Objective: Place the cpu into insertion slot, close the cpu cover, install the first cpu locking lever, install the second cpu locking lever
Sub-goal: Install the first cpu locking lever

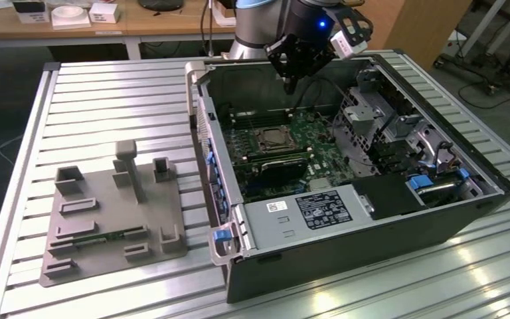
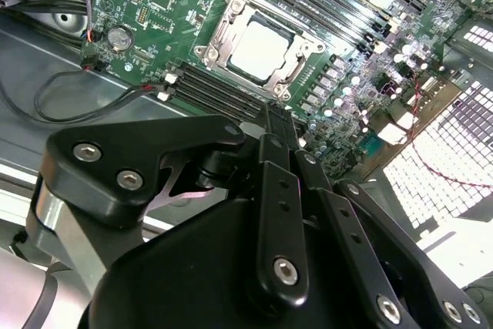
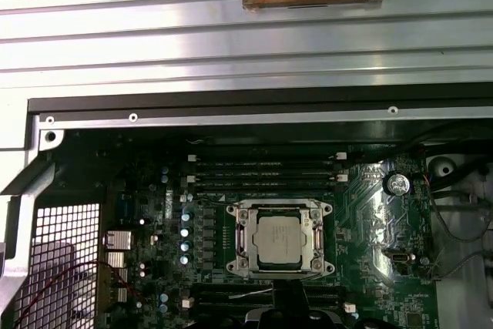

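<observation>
Tool (image 1: 289, 86) over open case (image 1: 344, 256), well above cpu (image 3: 280, 239)

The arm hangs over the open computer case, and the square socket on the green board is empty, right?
Not empty. In both wrist views the cpu sits there on the green board, with the cpu cover lying around it. The rest holds: in the exterior view the arm hangs over the open computer case.
</observation>
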Robot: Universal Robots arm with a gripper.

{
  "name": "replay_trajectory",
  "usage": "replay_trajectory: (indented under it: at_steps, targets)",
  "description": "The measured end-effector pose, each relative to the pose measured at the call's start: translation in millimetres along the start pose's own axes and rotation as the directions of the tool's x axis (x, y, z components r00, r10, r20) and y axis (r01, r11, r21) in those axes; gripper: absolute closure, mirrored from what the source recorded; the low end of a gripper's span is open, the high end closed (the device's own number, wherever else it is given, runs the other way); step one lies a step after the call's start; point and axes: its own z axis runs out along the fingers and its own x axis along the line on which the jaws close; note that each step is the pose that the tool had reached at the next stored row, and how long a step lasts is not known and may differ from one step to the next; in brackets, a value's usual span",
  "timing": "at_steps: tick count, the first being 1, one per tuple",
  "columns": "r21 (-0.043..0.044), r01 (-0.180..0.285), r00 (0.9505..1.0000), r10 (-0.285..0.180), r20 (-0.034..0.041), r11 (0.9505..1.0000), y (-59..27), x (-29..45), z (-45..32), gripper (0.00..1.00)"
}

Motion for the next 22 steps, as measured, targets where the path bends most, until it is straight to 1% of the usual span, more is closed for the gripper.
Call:
replay_trajectory:
  at_steps: [2,4,11,22]
  targets:
    - [-0.0003,0.000,1.0000,0.000,0.0002,1.0000,0.0,0.5,0.6,0.89]
    - [-0.0001,0.000,1.0000,0.000,0.0001,1.0000,-0.3,3.8,2.1,0.89]
    - [0.0000,0.000,1.0000,0.000,0.0001,1.0000,-1.9,23.9,14.7,0.89]
    - [-0.0001,0.001,1.0000,-0.001,0.0000,1.0000,-4.2,45.6,34.9,0.89]
